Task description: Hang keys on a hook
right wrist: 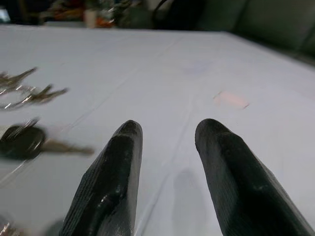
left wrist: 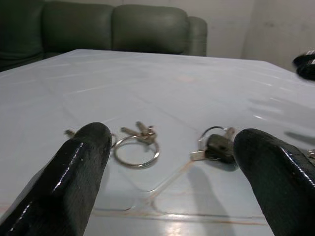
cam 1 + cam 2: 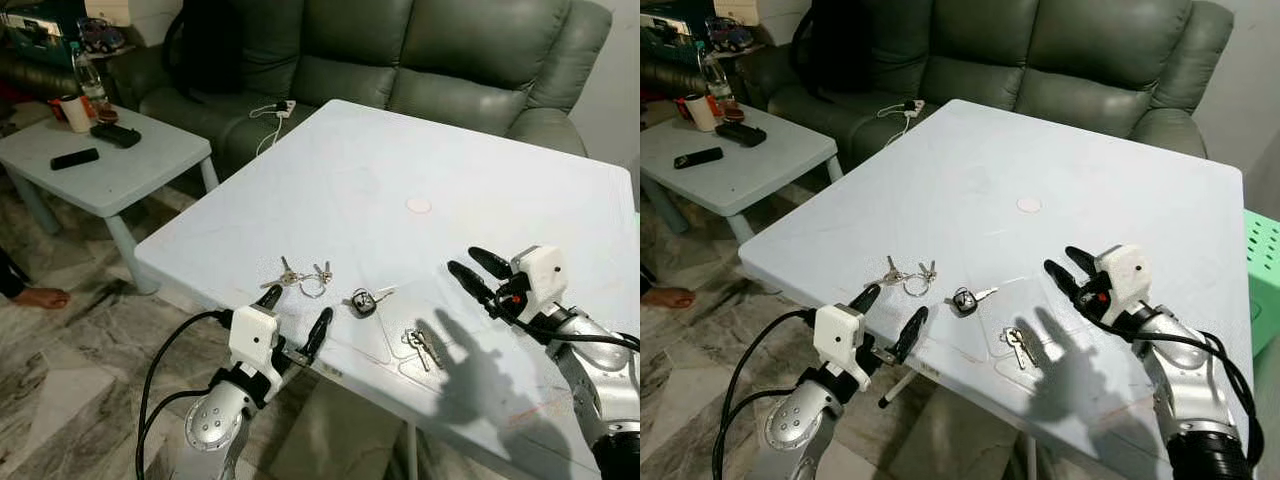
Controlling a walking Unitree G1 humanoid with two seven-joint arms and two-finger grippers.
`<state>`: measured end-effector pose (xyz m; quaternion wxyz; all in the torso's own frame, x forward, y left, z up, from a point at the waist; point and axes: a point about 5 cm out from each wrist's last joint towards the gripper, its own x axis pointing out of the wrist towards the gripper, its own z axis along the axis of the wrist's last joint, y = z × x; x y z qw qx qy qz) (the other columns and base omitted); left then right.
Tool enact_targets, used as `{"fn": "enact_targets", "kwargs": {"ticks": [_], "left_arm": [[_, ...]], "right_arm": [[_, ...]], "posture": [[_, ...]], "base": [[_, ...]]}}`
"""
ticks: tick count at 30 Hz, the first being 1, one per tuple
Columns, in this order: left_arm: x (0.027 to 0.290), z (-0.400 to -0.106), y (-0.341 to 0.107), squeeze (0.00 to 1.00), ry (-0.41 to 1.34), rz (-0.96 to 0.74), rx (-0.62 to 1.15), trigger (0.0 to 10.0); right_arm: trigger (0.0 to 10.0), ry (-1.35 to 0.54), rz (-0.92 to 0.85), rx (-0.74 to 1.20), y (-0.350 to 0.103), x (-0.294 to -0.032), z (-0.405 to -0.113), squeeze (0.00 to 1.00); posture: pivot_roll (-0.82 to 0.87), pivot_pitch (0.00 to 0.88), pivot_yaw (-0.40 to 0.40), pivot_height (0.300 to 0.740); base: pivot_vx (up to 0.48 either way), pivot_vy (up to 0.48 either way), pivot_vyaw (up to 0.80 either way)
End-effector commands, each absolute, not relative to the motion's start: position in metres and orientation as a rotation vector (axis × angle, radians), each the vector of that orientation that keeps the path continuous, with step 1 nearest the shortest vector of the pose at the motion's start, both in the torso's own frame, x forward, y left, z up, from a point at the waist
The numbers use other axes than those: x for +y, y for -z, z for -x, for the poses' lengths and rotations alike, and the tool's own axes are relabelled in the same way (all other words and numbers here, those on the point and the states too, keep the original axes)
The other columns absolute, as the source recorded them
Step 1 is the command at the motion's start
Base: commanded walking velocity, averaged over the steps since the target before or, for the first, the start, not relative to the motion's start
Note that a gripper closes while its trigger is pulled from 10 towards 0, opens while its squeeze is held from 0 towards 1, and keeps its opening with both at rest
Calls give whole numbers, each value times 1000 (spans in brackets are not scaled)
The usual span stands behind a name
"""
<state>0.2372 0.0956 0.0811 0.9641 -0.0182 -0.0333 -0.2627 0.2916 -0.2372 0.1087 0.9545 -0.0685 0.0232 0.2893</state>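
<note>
Keys lie in three lots along the near part of the pale blue table [image 3: 400,160], none of them held. Going left to right: a bunch of silver keys on a ring [image 3: 303,277] sits near the near-left edge; just right of it lies a car key with a black fob [image 3: 364,301]; farther right and a little nearer lies a small pair of keys [image 3: 422,345].

The left gripper [image 3: 294,315] hovers at the near-left edge, just short of the ring bunch, its jaws spread wide and holding nothing (from its wrist camera the ring and the black fob show between the fingers). The right gripper [image 3: 472,270] hangs over the table on the right, well apart from the keys, jaws parted and bare.

Beyond the table stands a dark green sofa [image 3: 420,50], with a white cable [image 3: 270,115] on its seat. At far left, a low side table [image 3: 120,170] carries a remote [image 3: 74,158] and a cup [image 3: 74,112].
</note>
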Motion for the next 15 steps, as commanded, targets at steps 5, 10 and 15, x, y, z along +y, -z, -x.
{"fn": "enact_targets", "kwargs": {"ticks": [5, 10, 15], "left_arm": [[94, -236, -86, 0, 560, 20, -84, 10000], [95, -236, -86, 0, 563, 16, -83, 10000], [95, -238, -86, 0, 569, 14, -81, 10000]], "right_arm": [[10000, -659, 146, 101, -98, -244, -282, 0], [10000, -655, 167, 82, -96, -248, -276, 0], [10000, -613, 184, 59, -94, -256, -271, 0]], "posture": [[-26, 47, -46, 721], [-32, 51, -39, 721], [-43, 51, -28, 721]], "base": [[0, 0, 0], [0, 0, 0], [0, 0, 0]]}}
